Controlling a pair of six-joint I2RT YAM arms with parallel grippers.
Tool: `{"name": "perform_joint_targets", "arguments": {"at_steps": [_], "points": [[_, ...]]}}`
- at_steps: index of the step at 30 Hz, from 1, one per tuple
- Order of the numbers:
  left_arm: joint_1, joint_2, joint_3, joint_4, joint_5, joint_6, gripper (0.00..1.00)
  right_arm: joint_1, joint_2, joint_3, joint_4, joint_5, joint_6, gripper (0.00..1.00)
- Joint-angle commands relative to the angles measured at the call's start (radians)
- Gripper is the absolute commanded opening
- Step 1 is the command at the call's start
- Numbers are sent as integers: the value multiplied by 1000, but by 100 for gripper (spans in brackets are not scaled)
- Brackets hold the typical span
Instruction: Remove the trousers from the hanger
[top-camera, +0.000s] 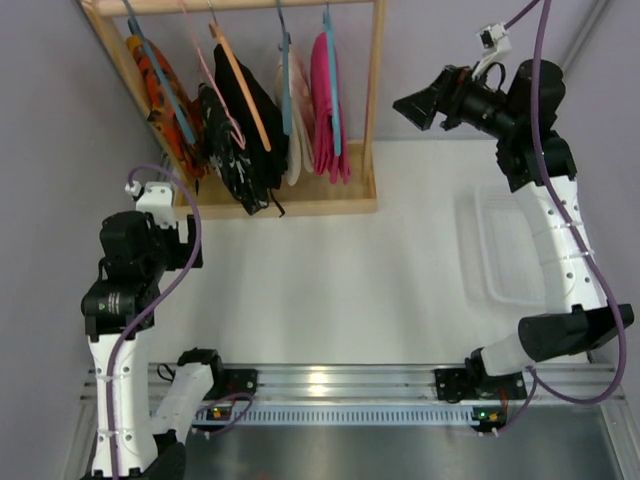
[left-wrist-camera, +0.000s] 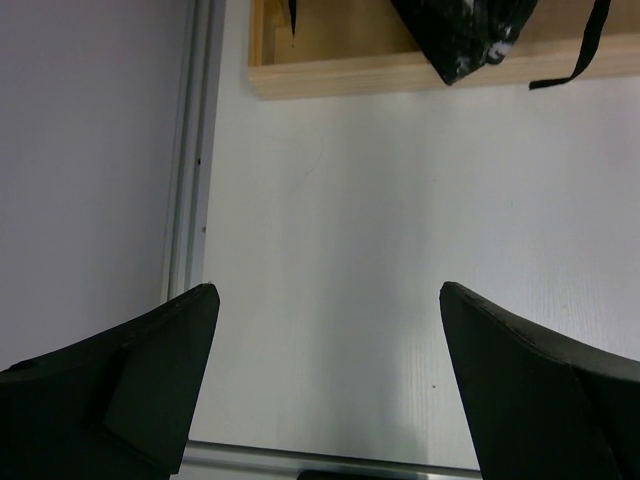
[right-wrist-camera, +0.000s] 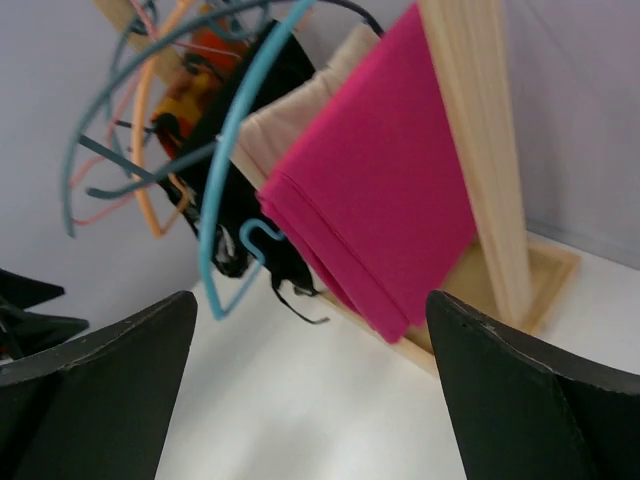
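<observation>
Nothing done: pink trousers (top-camera: 322, 100) hang on hanger (right-wrist-camera: 224, 150), 9 o'clock of right gripper (top-camera: 406, 108); it and left gripper (left-wrist-camera: 330, 290) gape, empty.

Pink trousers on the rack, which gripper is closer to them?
Right. The right gripper hangs just beside the pink trousers, aimed at them; the left gripper is over the table, off the other end of the rack.
</observation>
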Motion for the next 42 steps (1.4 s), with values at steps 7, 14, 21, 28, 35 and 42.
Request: {"name": "perform_joint_targets", "arguments": {"at_steps": [7, 14, 21, 28, 35, 42], "points": [[30, 6, 73, 16, 62, -52, 99, 156, 166, 156, 257, -22, 350, 88], [31, 5, 91, 16, 59, -44, 99, 217, 246, 160, 366, -22, 439, 70], [34, -5, 65, 18, 97, -50, 99, 235, 302, 164, 452, -54, 530, 66], [37, 3, 62, 18, 88, -53, 99, 249, 369, 171, 538, -79, 626, 62], [37, -18, 25, 16, 87, -55, 99, 272, 409, 177, 642, -88, 741, 55], [54, -32, -21, 16, 116, -70, 99, 271, 432, 197, 702, -96, 815, 49]]}}
